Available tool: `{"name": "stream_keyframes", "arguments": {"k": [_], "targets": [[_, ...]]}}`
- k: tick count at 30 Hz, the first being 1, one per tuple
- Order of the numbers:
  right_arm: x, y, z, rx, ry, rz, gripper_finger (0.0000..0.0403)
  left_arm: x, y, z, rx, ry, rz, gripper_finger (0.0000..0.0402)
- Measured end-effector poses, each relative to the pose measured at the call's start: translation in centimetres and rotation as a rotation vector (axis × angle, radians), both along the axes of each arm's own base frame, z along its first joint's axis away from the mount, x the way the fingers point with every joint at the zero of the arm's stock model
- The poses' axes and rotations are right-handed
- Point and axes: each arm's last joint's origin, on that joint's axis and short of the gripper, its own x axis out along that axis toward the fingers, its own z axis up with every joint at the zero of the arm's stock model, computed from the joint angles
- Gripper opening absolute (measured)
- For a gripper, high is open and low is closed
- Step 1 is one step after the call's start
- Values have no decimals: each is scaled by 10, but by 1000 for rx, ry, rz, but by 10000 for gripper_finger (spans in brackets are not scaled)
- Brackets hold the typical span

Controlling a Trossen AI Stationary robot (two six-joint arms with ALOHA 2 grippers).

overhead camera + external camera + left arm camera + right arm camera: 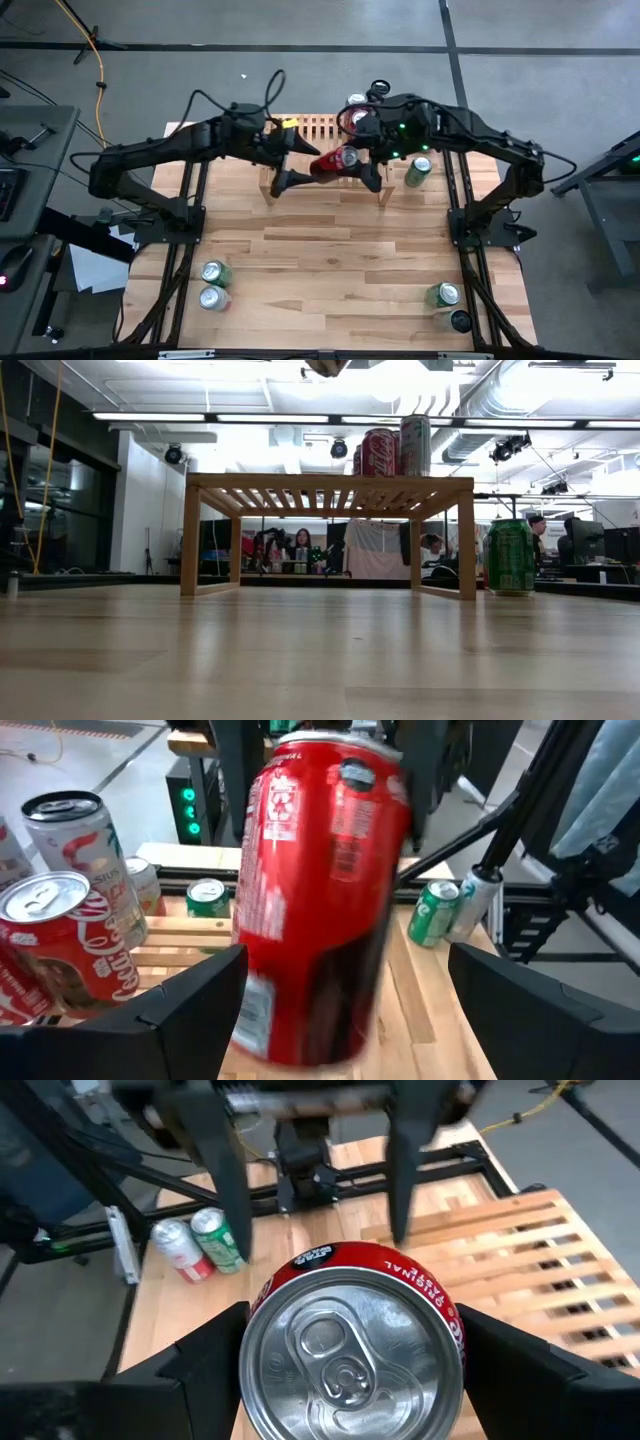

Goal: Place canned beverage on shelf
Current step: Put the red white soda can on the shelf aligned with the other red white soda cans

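- At the desk's (330,260) front edge two pairs of spare cans wait: one pair (213,284) on the left and one (448,305) on the right. All are well clear of the arms.
- Above the middle of the desk, in front of the shelf (320,125), the red can (335,162) hangs in the air, tipped well off upright.
- The main risk is a drop. The can looks to be mid-handover, and if one hand lets go before the other has closed, it falls to the desk.
- The right hand (362,165) has the can. Its two fingers press the sides near the lid, and the lid faces back toward its wrist.
- The left hand (297,163) reaches in from the opposite side with its fingers spread wide around the can's lower body. One finger (190,995) is at or nearly at the can's wall. The other stands clearly off it, so this hand does not appear to have a grip yet.
- A second risk is that the tilted can, if set down on the slats that way, would likely topple or roll.
- Farther back, cans (395,448) already stand grouped near the shelf's right end, so a wide swing could knock them.
- A green can (510,555) stands on the desk just beside the shelf's right leg.
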Motion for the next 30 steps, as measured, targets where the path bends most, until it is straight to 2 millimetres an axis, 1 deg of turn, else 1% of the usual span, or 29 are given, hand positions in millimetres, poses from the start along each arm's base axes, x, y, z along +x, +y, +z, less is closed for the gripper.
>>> {"name": "stream_keyframes", "arguments": {"k": [3,7,14,17,20,22,23,27,30], "targets": [[6,0,1,11,-8,29,291,9,2,-2,1,8,0,337],[13,0,-2,9,0,33,291,19,3,-13,-7,47,-3,337],[15,-1,-2,11,-2,37,291,23,2,-15,3,53,-14,335],[15,-1,-2,9,-7,33,291,22,1,-15,16,52,-18,317],[15,0,-2,7,-8,35,291,22,1,-15,19,53,-16,279],[15,-1,-2,9,-9,34,291,22,1,-15,25,53,-12,276],[15,-1,-2,9,-9,33,295,22,1,-15,30,54,-8,276],[14,-1,0,21,-27,15,334,22,4,-15,55,59,30,276],[7,-1,4,22,-26,7,348,18,11,-23,48,135,60,276]]}}
